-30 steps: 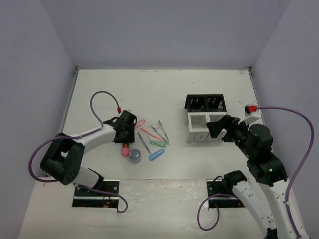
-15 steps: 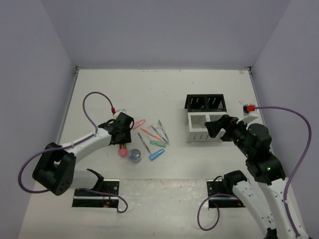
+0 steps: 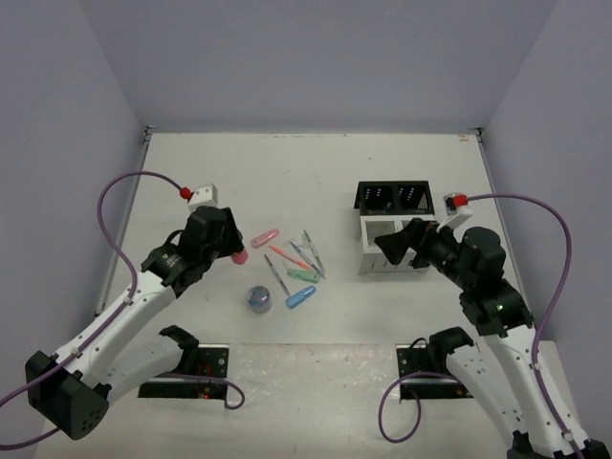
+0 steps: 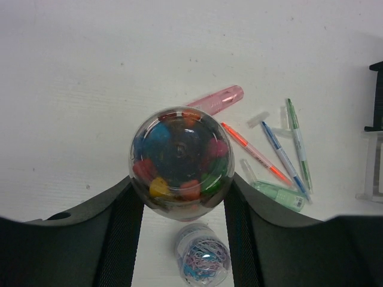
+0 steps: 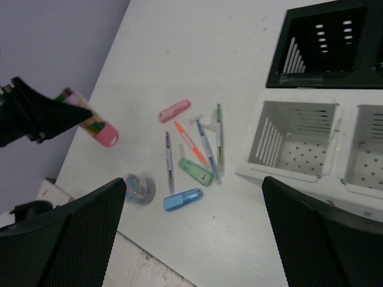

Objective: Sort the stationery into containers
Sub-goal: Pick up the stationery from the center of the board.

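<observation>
My left gripper [image 3: 226,251] is shut on a clear tube of coloured pieces with a pink cap [image 3: 239,256], held off the table left of the pile. In the left wrist view the tube [image 4: 181,161] sits end-on between the fingers [image 4: 122,221]. Below it lies a round jar of paper clips [image 4: 202,261]. Pink [image 3: 265,237], mint [image 3: 303,275] and blue [image 3: 300,296] capsules and thin pens [image 3: 292,256] lie on the table. The black container [image 3: 394,198] stands behind the white one [image 3: 375,234]. My right gripper [image 3: 397,247] hangs open over the white container's front, holding nothing.
In the right wrist view the white container [image 5: 299,140] shows two bare compartments and the black container [image 5: 317,48] lies beyond it. Purple cables loop off both arms. Walls close in the table on three sides.
The left arm has lifted the pink-capped tube off the table. The right gripper has shifted a little leftward over the white container.
</observation>
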{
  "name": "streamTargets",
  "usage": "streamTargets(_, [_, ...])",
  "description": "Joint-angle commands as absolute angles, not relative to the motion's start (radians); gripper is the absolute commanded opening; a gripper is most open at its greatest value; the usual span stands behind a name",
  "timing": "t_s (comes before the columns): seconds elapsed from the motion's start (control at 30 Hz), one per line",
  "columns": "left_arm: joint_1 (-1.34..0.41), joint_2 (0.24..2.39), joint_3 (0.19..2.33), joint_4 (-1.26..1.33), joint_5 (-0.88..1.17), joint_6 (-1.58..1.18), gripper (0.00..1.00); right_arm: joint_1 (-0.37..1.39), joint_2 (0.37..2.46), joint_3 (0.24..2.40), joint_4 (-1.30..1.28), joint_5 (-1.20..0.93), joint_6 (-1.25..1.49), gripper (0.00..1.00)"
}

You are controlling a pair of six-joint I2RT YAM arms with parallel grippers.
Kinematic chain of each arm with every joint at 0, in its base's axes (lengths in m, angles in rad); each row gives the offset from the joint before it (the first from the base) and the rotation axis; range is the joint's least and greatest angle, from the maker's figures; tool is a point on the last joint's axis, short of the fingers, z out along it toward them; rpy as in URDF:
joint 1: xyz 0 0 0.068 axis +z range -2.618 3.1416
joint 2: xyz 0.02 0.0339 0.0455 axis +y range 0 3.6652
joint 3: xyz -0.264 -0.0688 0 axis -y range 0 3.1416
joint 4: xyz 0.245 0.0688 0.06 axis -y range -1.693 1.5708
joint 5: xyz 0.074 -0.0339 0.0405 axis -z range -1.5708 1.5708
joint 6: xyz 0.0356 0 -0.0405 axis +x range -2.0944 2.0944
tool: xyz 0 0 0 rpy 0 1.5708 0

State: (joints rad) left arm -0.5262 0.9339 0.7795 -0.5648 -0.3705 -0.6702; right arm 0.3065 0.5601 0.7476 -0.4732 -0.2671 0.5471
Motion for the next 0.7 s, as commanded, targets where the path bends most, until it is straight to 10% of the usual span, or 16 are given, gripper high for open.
streamTargets(0.0, [-0.529,0.84,0.81,-0.525,-0.33,-0.69,0.0,0.305,0.6,0.725,-0.334,-0.547,0.508,0.99])
streamTargets(0.13, [-0.529,0.749,0.861,-0.48,-0.212,-0.732,0.0,0.397,0.676,0.725,-0.149,-0.878,0.519,0.99])
streamTargets(0.67, [-0.54,0.698,0.54,0.433,0.238,-1.338,0.0,0.848,0.95,0.69,0.425,-0.35,0.69,0.99])
